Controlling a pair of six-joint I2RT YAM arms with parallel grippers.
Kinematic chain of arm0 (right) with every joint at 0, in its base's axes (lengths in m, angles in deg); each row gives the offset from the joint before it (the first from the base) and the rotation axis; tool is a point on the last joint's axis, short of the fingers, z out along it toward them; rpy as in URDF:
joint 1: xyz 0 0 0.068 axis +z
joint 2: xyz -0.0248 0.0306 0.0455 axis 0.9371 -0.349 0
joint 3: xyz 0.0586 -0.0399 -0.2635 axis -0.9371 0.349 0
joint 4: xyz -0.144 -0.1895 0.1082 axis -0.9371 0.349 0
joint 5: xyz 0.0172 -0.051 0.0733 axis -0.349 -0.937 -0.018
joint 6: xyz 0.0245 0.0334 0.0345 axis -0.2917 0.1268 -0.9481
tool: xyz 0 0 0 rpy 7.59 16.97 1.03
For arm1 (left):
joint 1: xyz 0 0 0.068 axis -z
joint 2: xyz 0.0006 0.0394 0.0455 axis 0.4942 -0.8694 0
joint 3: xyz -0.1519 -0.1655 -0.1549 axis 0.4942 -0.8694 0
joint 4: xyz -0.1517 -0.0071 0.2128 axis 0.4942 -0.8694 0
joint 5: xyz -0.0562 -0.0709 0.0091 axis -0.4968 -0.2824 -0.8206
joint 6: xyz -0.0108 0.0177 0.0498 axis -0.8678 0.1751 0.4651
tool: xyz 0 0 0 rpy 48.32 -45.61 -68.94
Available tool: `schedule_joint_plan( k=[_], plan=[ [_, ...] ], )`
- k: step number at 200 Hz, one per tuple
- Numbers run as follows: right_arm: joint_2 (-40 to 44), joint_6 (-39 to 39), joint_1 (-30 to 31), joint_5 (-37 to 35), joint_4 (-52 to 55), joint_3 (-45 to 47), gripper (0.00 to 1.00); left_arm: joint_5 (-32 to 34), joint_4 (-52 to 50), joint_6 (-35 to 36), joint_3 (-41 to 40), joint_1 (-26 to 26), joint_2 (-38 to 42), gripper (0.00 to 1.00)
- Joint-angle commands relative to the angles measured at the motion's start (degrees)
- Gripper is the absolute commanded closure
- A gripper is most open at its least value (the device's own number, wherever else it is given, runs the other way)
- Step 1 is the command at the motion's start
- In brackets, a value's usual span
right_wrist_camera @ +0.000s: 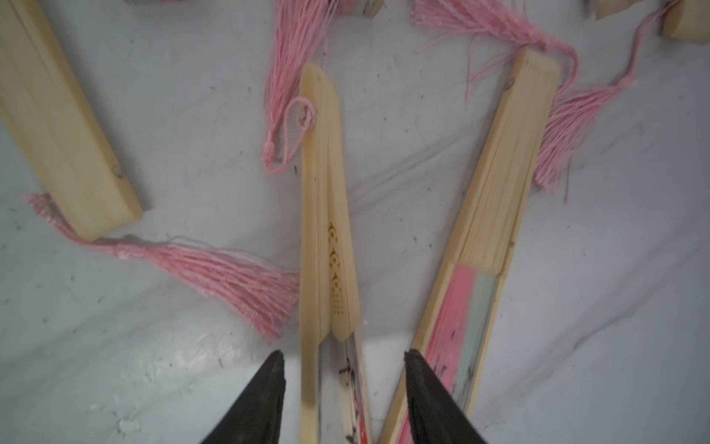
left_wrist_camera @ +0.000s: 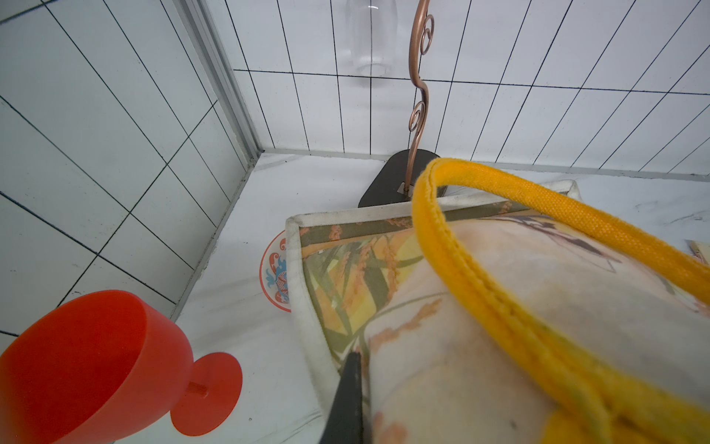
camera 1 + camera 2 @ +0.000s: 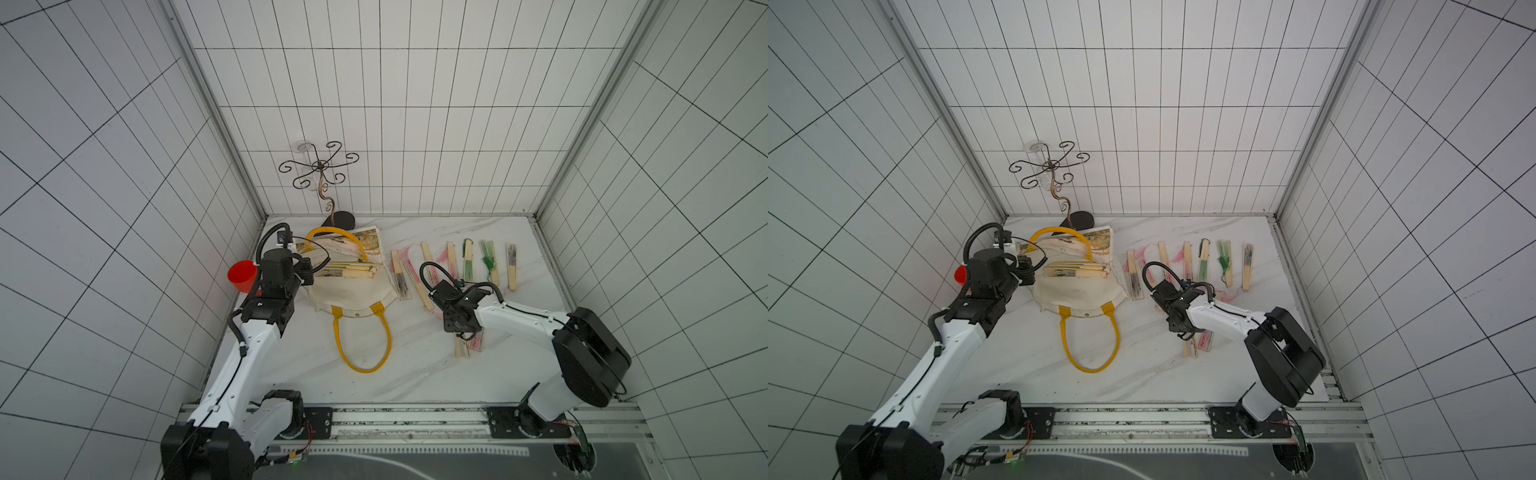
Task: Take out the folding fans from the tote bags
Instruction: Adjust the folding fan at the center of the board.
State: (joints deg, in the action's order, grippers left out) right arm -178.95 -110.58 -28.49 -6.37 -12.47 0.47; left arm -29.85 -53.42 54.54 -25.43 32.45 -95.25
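Right wrist view: our right gripper (image 1: 342, 355) gapes astride a fan (image 1: 326, 230), left gripper (image 2: 355, 361) pinching the bag (image 2: 499, 307); we risk dragging the neighbour fan (image 1: 495, 192) at its three o'clock.

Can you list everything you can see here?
tote bag: one, cream, yellow handles, left of middle.
fans in the bag: a few, light bamboo, at its open mouth.
fans on the table: about nine, bamboo, pink, green or dark paper, right of bag.
red cup: one, red, by the left wall.
metal stand: one, bronze-coloured, at the back.
clear glass: one, see-through, up by the stand.
small plate: one, red and blue pattern, partly under the bag.
table: one, white marble.
left tool: one, black, shut on the bag's edge.
right tool: one, black, open around a lying fan.
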Motion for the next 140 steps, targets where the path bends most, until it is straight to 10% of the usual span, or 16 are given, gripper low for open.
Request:
schedule_joint_plan(
  k=[1,140],
  plan=[
    [-3.1,2.5,-1.3,-5.0,1.3,-7.0,0.49,-1.3,2.7,-0.9,2.0,-0.2,-0.2,1.00],
    [-12.5,10.0,-7.2,4.4,-4.4,-11.9,0.65,-1.3,2.7,-0.9,2.1,-0.2,-0.7,1.00]
  ],
)
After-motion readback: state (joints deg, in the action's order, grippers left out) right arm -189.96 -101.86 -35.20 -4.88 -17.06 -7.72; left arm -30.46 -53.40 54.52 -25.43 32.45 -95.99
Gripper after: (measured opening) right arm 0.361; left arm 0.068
